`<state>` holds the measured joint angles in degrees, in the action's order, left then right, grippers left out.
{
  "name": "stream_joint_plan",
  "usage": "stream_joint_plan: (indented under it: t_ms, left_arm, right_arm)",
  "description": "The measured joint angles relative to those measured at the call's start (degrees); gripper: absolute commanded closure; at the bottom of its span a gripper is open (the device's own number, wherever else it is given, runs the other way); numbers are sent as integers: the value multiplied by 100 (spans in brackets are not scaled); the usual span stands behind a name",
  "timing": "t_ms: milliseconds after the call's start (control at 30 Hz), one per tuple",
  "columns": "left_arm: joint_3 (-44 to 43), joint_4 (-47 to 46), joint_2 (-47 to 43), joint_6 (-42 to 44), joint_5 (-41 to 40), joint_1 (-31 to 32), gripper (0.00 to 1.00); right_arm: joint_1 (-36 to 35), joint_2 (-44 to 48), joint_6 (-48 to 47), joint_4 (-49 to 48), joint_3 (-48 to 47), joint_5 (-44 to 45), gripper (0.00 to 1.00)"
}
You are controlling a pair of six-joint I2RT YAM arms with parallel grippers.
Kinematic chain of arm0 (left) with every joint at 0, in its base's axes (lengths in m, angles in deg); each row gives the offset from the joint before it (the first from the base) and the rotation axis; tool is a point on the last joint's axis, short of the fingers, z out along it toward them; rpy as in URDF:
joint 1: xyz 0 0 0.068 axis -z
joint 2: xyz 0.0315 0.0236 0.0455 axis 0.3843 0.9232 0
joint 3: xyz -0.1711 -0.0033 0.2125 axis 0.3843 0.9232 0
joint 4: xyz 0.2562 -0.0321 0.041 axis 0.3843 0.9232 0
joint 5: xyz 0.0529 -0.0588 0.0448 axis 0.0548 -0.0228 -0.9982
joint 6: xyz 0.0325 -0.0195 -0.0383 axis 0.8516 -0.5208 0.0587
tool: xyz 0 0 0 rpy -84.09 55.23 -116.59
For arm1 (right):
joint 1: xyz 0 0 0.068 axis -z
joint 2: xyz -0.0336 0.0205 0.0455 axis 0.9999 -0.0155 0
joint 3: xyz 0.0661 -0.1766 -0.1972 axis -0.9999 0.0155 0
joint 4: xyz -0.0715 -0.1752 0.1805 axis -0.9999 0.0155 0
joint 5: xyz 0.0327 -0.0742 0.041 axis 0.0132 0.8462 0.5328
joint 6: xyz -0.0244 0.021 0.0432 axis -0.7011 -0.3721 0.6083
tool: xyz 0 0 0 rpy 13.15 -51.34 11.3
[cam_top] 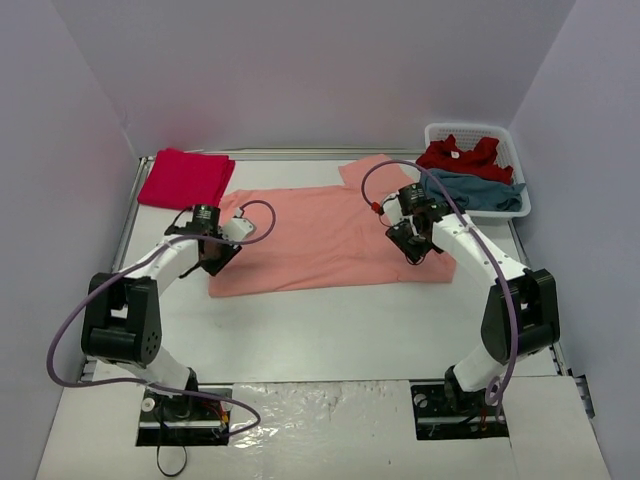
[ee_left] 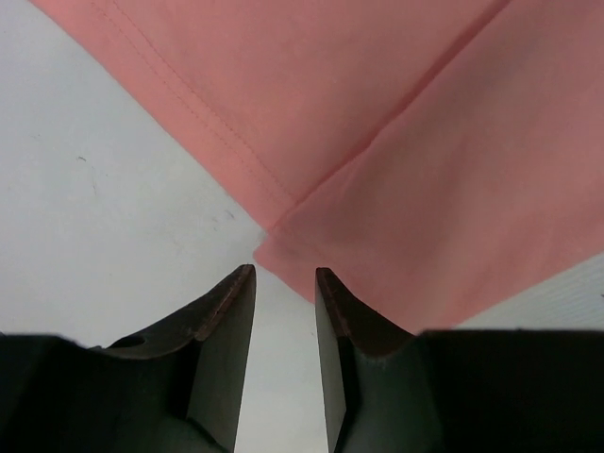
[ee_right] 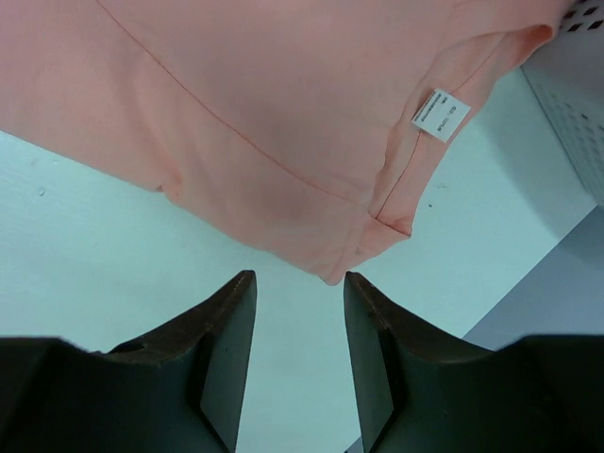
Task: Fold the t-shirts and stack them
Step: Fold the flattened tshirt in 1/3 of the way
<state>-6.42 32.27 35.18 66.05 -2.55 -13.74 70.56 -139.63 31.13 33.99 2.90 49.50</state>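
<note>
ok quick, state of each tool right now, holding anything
left tool: open, holding nothing, by a corner of the salmon t-shirt
right tool: open, holding nothing

**Table top: free room and obstructions**

- Open ground: a bare strip of table [cam_top: 330, 330] along the near side, running between the two arm bases. There is also a smaller bare patch on the far side, just right of the folded red shirt [cam_top: 185, 178].
- Low obstacle: the salmon shirt [cam_top: 320, 235], lying flat across the middle.
- Raised obstacles:
  - The basket [cam_top: 468, 127] at far right, heaped with a loose red shirt [cam_top: 460, 155] and a blue shirt [cam_top: 480, 190].
  - The left arm [cam_top: 165, 258] over the salmon shirt's left edge.
  - The right arm [cam_top: 480, 250] over its right edge.
  - Cables [cam_top: 272, 222] looping above both arms.
- Limits: walls at left, right and far.
</note>
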Motion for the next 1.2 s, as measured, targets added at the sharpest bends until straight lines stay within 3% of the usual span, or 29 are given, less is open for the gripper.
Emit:
stream_joint_plan:
  t_ms: [300,600,800,1200]
  left_arm:
    - [-446,15,723,319,612,-409,69]
    - [-586,321,984,675,1154,-610,79]
    - [-776,494,1165,772,1252,-632,97]
    - [-929,695,1235,807,1311,-669,98]
  right_arm:
    - [278,197,133,2,105,-184,61]
    - [402,280,157,-4,295,-190,60]
    - [533,387,168,-2,468,-247,60]
    - [647,498,166,-33,732,-350,60]
